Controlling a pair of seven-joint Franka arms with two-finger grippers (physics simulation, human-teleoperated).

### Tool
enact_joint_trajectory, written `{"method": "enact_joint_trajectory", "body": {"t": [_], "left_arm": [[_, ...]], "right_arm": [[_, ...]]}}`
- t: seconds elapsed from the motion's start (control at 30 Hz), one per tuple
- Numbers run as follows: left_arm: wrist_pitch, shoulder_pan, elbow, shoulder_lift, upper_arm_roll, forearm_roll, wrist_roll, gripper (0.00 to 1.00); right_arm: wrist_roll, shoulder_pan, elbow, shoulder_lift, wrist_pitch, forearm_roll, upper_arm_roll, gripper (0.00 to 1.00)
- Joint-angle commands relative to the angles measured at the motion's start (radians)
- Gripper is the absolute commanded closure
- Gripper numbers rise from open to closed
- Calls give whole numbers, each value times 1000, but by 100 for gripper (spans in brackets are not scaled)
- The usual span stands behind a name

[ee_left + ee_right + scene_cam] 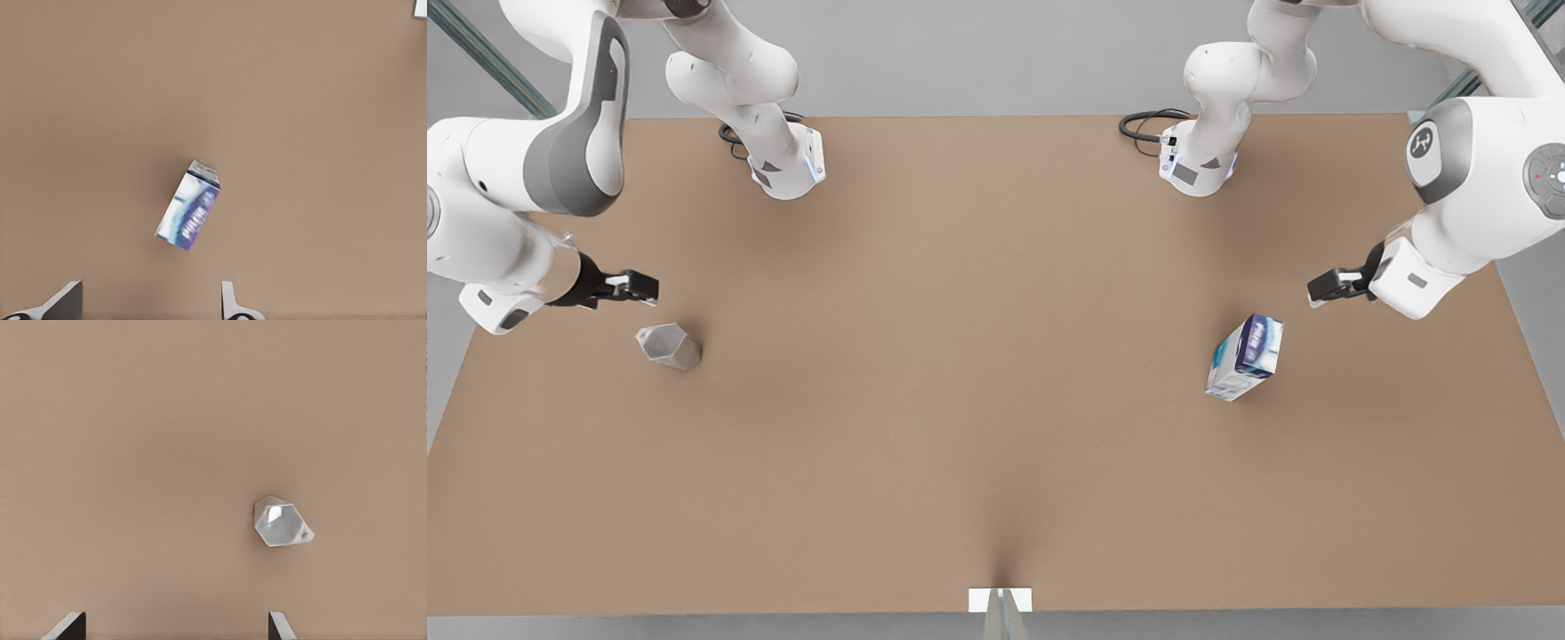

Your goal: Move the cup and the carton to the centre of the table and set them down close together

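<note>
The pale faceted cup (669, 346) (277, 521) stands on the table (978, 373) toward the front view's left. My right gripper (645, 286) (175, 625) hovers above and just behind it, open and holding nothing. The blue, purple and teal carton (1246, 357) (189, 206) lies on its side toward the front view's right, turned at an angle to the table's edges. My left gripper (1316, 292) (148, 303) hangs above and to the right of it, open and empty. Cup and carton are far apart.
The two arm bases (787, 164) (1199, 164) stand on the table's far side, each with a black cable beside it. A small white tab (1000, 600) (420, 8) marks the middle of the near edge.
</note>
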Motion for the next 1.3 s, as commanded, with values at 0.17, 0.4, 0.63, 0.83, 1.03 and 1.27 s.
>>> {"method": "enact_joint_trajectory", "body": {"t": [0.17,0.4,0.63,0.83,1.03,1.27], "left_arm": [[17,0,-60,-3,-1,0,-7,0],[30,0,-63,-2,0,0,-7,0],[29,0,-64,3,0,0,-4,0],[29,0,-64,3,0,0,-1,0],[27,0,-64,3,0,0,-9,0],[29,0,-66,4,0,0,-9,0]], "right_arm": [[-46,-64,-27,106,146,8,-3,0],[-77,-121,-288,100,426,9,-3,0],[-126,-159,-387,140,570,11,-3,0],[-133,-157,-459,143,578,57,-3,0],[-123,-167,-490,166,598,15,-3,0],[-127,-183,-515,206,621,40,-3,0]]}}
